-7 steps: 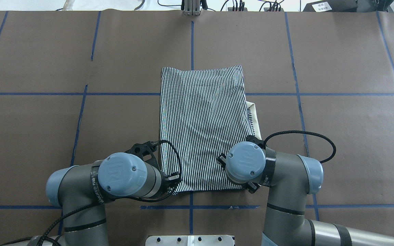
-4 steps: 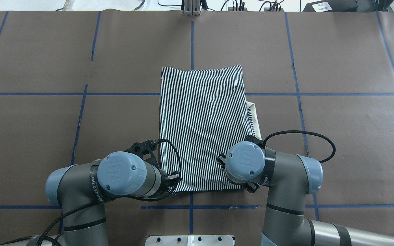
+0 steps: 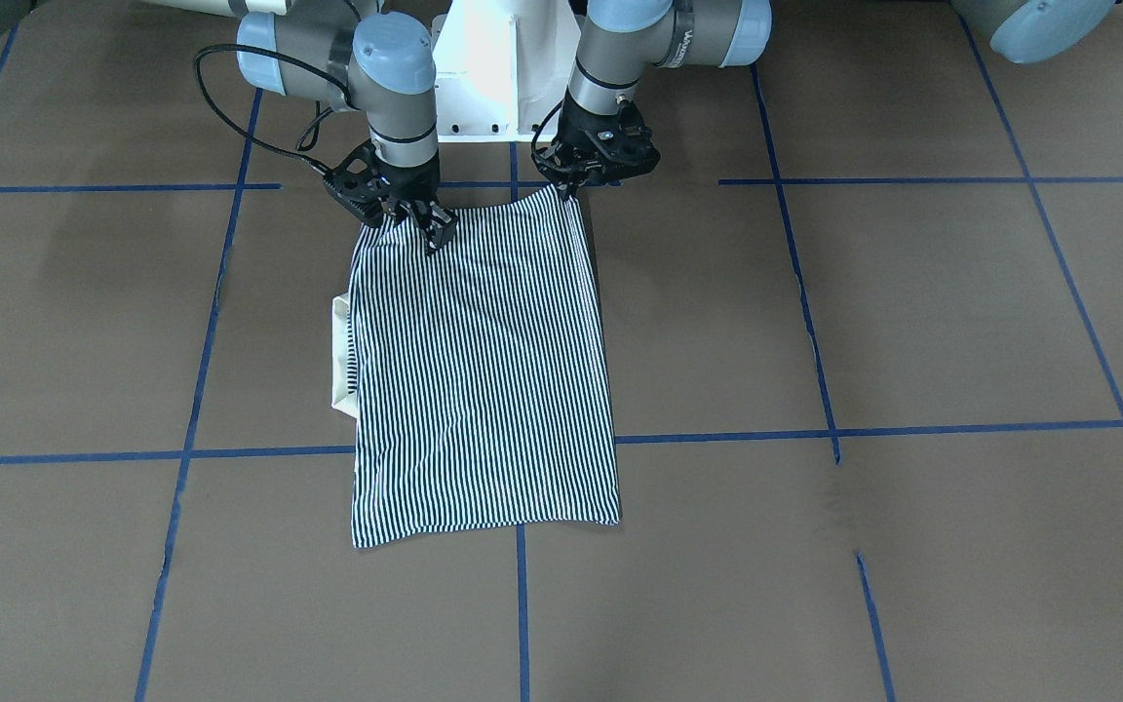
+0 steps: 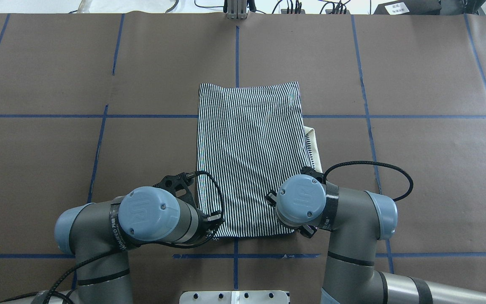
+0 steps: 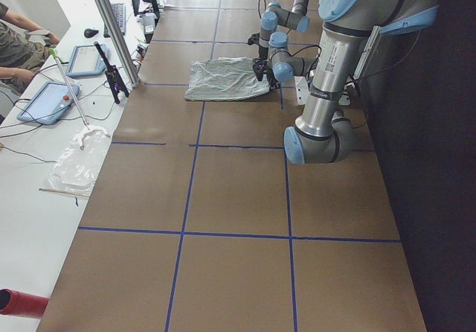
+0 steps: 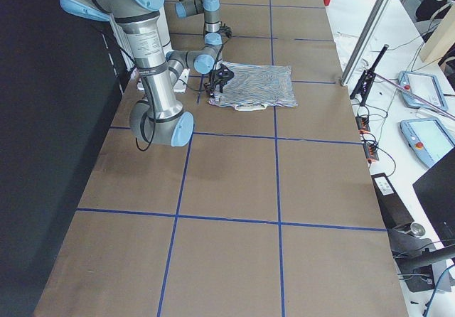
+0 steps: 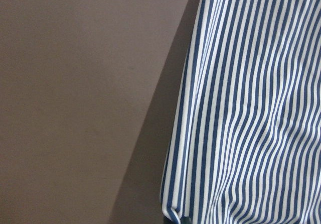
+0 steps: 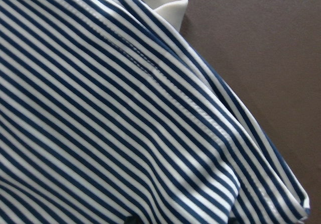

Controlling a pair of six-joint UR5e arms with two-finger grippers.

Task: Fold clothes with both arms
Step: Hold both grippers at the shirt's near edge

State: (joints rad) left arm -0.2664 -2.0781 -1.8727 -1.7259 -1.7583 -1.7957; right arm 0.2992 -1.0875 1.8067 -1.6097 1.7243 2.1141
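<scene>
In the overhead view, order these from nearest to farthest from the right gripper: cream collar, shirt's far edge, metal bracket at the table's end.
1. cream collar, just ahead of right gripper.
2. shirt's far edge, mid-table.
3. metal bracket, table's far end.

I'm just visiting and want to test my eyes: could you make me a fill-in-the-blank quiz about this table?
The polo shirt has navy and white ____. Its collar is ____ coloured. The table is marked with ____ tape lines. ____ grippers are at the shirt's edge nearest the robot: the left gripper and right gripper.
Missing words: stripes; cream; blue; two.
</scene>
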